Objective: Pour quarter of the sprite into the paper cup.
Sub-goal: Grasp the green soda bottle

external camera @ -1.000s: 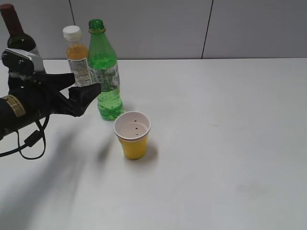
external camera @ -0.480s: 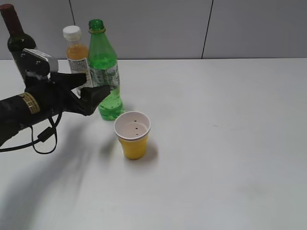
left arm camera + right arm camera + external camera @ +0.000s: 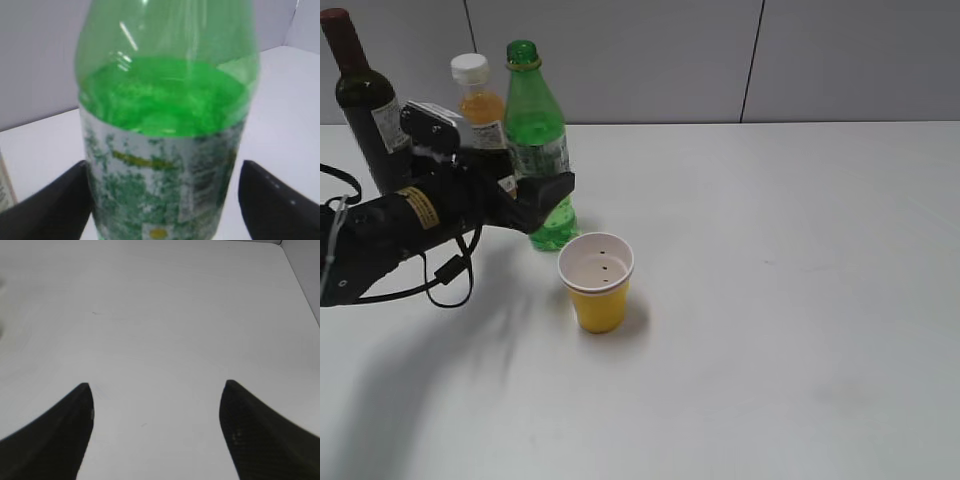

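Observation:
The sprite [image 3: 536, 125] is a tall green bottle with no cap, standing upright at the back left of the table. It fills the left wrist view [image 3: 165, 130]. My left gripper [image 3: 542, 195] is open with the bottle's label between its fingers [image 3: 162, 200]; the left finger is at the bottle's side and a gap shows at the right finger. The paper cup [image 3: 597, 282] is yellow with a white inside, upright and empty, just in front and right of the bottle. My right gripper [image 3: 156, 405] is open and empty over bare table; it does not show in the exterior view.
An orange-juice bottle [image 3: 480, 105] with a white cap stands just left of the sprite. A dark wine bottle [image 3: 365, 100] stands further left. The white table [image 3: 800, 300] stretches to the right, with a grey wall behind.
My left arm has moved right and toward the back, bringing the open fingers from left of the sprite to either side of its label. The bottle and cup have not moved.

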Robot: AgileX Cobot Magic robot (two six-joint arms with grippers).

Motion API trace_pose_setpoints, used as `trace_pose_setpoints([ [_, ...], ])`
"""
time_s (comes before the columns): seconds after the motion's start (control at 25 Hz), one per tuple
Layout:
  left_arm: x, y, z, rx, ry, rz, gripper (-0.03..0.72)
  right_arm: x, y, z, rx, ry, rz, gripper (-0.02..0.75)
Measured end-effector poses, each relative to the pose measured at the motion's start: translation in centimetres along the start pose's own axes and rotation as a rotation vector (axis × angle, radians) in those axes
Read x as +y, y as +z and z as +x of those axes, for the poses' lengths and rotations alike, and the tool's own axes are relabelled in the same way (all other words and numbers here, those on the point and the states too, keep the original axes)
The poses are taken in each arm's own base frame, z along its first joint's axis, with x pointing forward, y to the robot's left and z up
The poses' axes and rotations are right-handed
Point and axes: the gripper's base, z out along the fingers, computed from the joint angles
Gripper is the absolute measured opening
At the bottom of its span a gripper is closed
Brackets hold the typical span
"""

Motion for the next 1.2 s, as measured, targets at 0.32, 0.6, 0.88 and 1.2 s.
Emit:
trace_pose_setpoints([
  [0.32,0.2,2.4,0.5,-0.022,-0.008,-0.012,0.693,0.0,0.0,0.0,0.0,0.0,0.0,0.591],
  [0.6,0.4,3.1,0.4,-0.036,-0.005,-0.015,0.693,0.0,0.0,0.0,0.0,0.0,0.0,0.591],
  [0.88,0.3,3.5,1.4,-0.015,-0.011,-0.01,0.687,0.0,0.0,0.0,0.0,0.0,0.0,0.591],
  [1.2,0.2,3.7,1.2,-0.035,-0.009,-0.004,0.55,0.0,0.0,0.0,0.0,0.0,0.0,0.591],
])
